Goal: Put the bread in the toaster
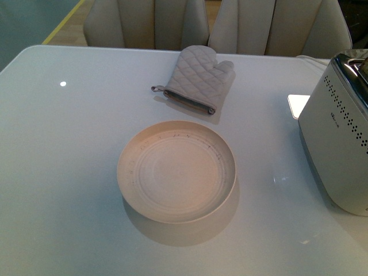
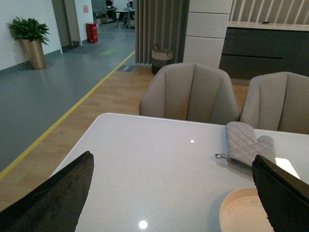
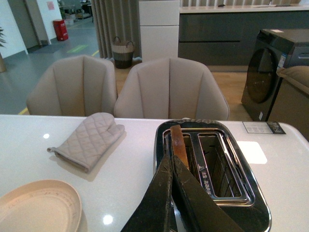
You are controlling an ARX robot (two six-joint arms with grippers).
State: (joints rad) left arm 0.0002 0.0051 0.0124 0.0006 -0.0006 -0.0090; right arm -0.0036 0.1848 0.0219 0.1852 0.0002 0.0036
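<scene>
The pale toaster (image 1: 336,149) with dotted sides stands at the table's right edge; its chrome top and two slots show in the right wrist view (image 3: 227,169). My right gripper (image 3: 172,162) is shut and empty; the bread (image 3: 178,144), a thin brown-crusted slice, stands edge-on in the slot nearer the oven mitt. The other slot is empty. My left gripper (image 2: 174,193) is open and empty, its dark fingers (image 2: 53,198) spread above the table's left part. Neither arm shows in the front view.
An empty cream round plate (image 1: 132,172) sits mid-table, also in the left wrist view (image 2: 236,212). A quilted grey oven mitt (image 1: 198,77) lies behind it. Two beige chairs (image 1: 146,23) stand at the far edge. A white card (image 1: 298,104) lies beside the toaster.
</scene>
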